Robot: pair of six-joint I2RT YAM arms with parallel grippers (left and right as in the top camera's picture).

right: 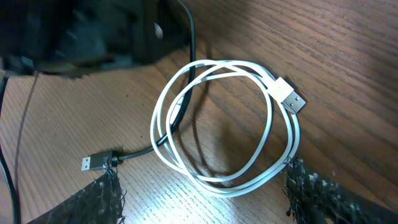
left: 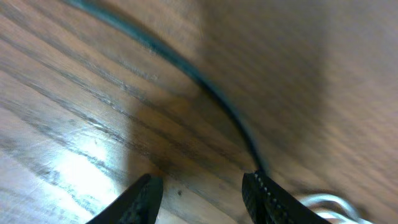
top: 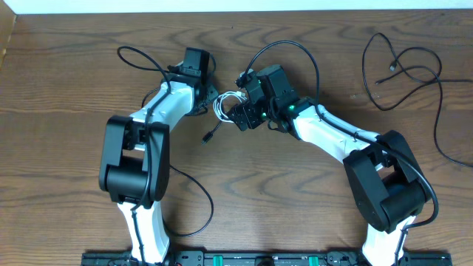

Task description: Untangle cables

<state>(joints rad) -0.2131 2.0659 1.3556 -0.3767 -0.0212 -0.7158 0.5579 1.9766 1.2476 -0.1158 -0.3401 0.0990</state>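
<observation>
White right arm (top: 325, 133) bent inward, fingers (right: 311, 193) wide above coiled white cable (right: 287, 94).

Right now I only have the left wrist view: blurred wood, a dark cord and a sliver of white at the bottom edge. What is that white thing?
Observer: It is a white cable, coiled in a few loops, with its white plug resting at the coil's rim.
Operator: Is it free of the black one?
Observer: No. A black cable passes through the coil, and its dark plug lies outside the loops.
Operator: Where is the other arm?
Observer: The right gripper is open over the coil, with its fingers on either side of it.
</observation>
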